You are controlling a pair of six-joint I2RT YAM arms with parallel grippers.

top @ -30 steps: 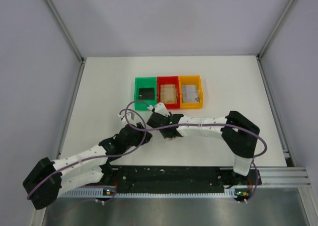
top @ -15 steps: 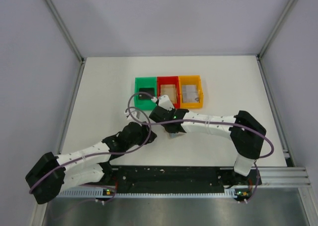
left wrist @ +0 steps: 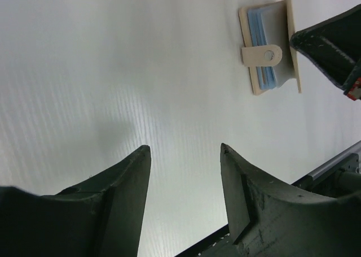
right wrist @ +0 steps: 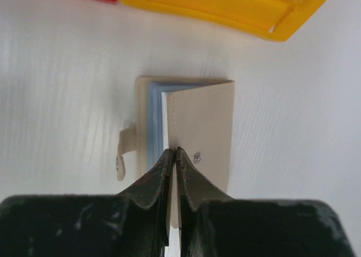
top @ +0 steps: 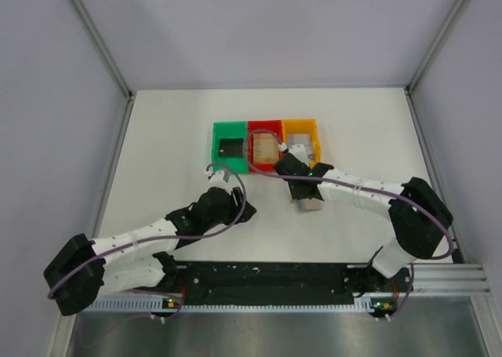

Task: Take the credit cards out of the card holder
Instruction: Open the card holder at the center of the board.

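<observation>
White table (right wrist: 56, 99), tan, half-open, blue-lined card holder (right wrist: 204, 127)

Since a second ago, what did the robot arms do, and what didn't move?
The right arm swung rightward and ended in front of the orange bin. The right gripper pinched shut on the tan cover of the card holder. The left arm shifted only slightly, and the left gripper is open and empty. The green bin, the red bin and the orange one stayed put.
</observation>
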